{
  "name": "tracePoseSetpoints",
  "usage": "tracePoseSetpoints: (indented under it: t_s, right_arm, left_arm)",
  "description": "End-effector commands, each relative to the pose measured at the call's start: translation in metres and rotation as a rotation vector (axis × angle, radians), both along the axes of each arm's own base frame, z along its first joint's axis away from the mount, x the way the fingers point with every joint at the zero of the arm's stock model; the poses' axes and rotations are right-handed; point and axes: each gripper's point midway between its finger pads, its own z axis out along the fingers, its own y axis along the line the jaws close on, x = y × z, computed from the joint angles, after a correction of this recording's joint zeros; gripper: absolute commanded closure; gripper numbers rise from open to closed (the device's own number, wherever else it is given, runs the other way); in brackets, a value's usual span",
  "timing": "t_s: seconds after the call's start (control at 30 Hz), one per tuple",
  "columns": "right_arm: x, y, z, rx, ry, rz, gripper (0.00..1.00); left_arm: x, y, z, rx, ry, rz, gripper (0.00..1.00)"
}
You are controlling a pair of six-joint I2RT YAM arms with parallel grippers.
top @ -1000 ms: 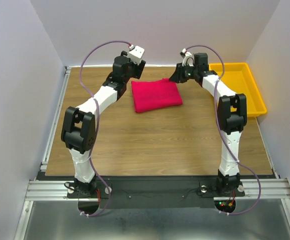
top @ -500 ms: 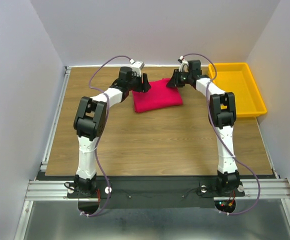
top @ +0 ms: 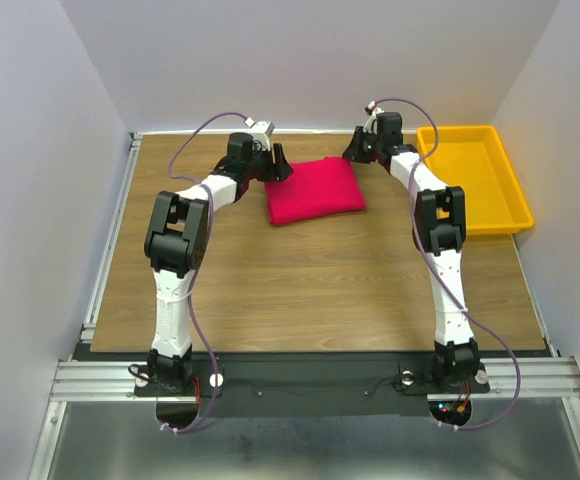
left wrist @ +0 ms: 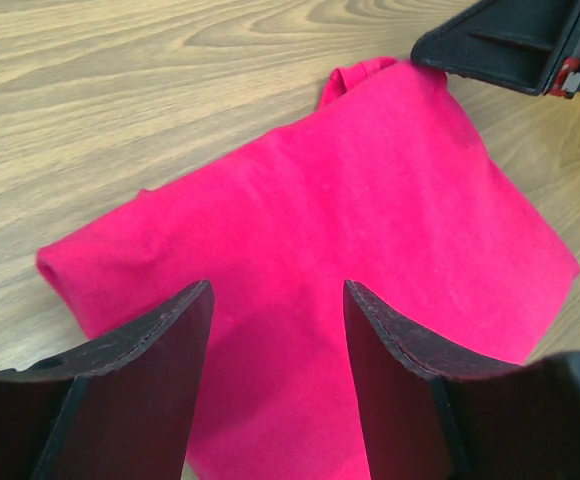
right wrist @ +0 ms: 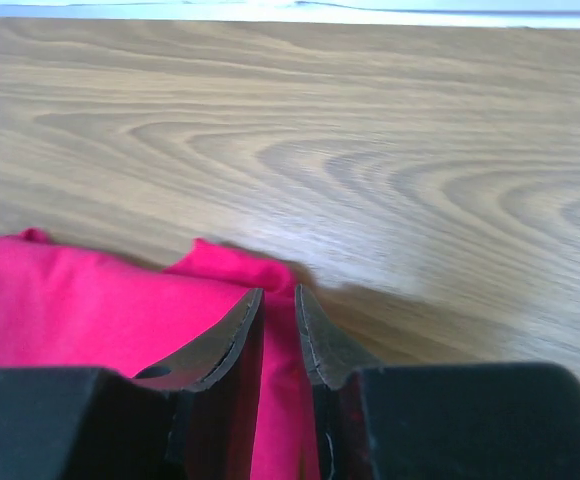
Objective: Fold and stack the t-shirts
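The crimson-pink t-shirt [top: 313,190] lies folded into a small rectangle at the back middle of the table. My left gripper [top: 281,169] is open and low over the shirt's left edge; in the left wrist view its gripper [left wrist: 277,290] has the cloth [left wrist: 390,230] showing between the spread fingers. My right gripper [top: 356,152] is at the shirt's far right corner. In the right wrist view that gripper [right wrist: 278,292] is nearly closed with pink cloth [right wrist: 90,310] pinched between the fingers. The right gripper also shows in the left wrist view [left wrist: 510,40].
A yellow plastic tray [top: 467,130] stands at the back right, just right of the right arm. The wooden tabletop [top: 310,280] lies bare in front of the shirt. Grey walls close in the back and sides.
Both arms have stretched forward and dropped lower. The left gripper came down onto the shirt's left edge, and the right gripper came down onto its far right corner.
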Motion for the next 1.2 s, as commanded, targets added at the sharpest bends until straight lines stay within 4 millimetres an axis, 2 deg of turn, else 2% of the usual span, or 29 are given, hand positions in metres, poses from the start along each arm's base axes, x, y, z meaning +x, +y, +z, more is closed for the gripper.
tracePoseSetpoints:
  t_s: [0.0,0.07,0.2,0.37,0.4,0.43,0.5,0.53,0.57,0.6,0.63,0.73,0.8,0.83,0.87,0.9,0.93,1.03,1.17]
  right_arm:
    - [0.022,-0.016,0.005,-0.041,-0.062,-0.088,0.76]
    - [0.025,-0.023,0.002,-0.053,-0.064,-0.106,0.76]
    - [0.032,-0.034,0.010,-0.104,-0.104,-0.132,0.76]
    - [0.042,-0.052,0.053,-0.140,-0.201,-0.149,0.73]
    - [0.041,-0.055,0.071,-0.138,-0.234,-0.124,0.70]
    - [0.039,-0.056,0.079,-0.138,-0.248,-0.105,0.68]
    - [0.025,-0.044,0.087,-0.121,-0.267,0.022,0.63]
    - [0.015,-0.038,0.106,-0.109,-0.299,0.088,0.61]
    - [-0.007,-0.023,0.096,-0.068,-0.269,0.204,0.61]
    - [-0.020,-0.018,0.112,-0.072,-0.313,0.280,0.59]
    - [-0.033,-0.010,0.115,-0.047,-0.316,0.342,0.57]
    - [-0.081,0.010,0.099,0.071,-0.238,0.511,0.57]
    - [-0.104,0.015,0.104,0.120,-0.214,0.565,0.58]
    - [-0.117,0.016,0.086,0.142,-0.158,0.574,0.58]
    - [-0.125,0.016,0.090,0.148,-0.154,0.580,0.58]
    - [-0.133,0.016,0.085,0.160,-0.134,0.591,0.59]
    - [-0.143,0.017,0.071,0.171,-0.093,0.594,0.59]
    - [-0.154,0.015,0.059,0.180,-0.040,0.576,0.61]
    - [-0.163,0.013,0.026,0.204,0.083,0.520,0.65]
  left_arm:
    - [0.014,-0.002,0.032,-0.045,-0.086,-0.008,0.35]
    - [0.016,-0.001,0.036,-0.049,-0.092,-0.004,0.35]
    - [0.019,0.000,0.043,-0.060,-0.102,0.004,0.35]
    - [0.023,-0.003,0.054,-0.084,-0.111,0.006,0.35]
    - [0.024,-0.003,0.054,-0.088,-0.108,0.011,0.35]
    - [0.024,-0.003,0.055,-0.095,-0.108,0.010,0.35]
    - [0.026,-0.006,0.057,-0.106,-0.111,0.008,0.35]
    - [0.028,-0.006,0.053,-0.114,-0.099,0.012,0.35]
    - [0.030,-0.008,0.056,-0.123,-0.101,0.010,0.35]
    - [0.031,-0.008,0.050,-0.133,-0.085,0.017,0.36]
    - [0.034,-0.009,0.051,-0.142,-0.083,0.018,0.37]
    - [0.037,-0.012,0.040,-0.167,-0.049,0.025,0.38]
    - [0.040,-0.012,0.038,-0.178,-0.041,0.036,0.39]
    - [0.041,-0.011,0.034,-0.178,-0.033,0.044,0.39]
    - [0.042,-0.010,0.031,-0.181,-0.021,0.064,0.39]
    - [0.044,-0.007,0.027,-0.181,-0.014,0.080,0.40]
    - [0.047,-0.001,0.022,-0.182,-0.004,0.105,0.41]
    - [0.051,0.011,0.011,-0.204,0.033,0.149,0.42]
    - [0.055,0.021,0.000,-0.254,0.087,0.178,0.42]
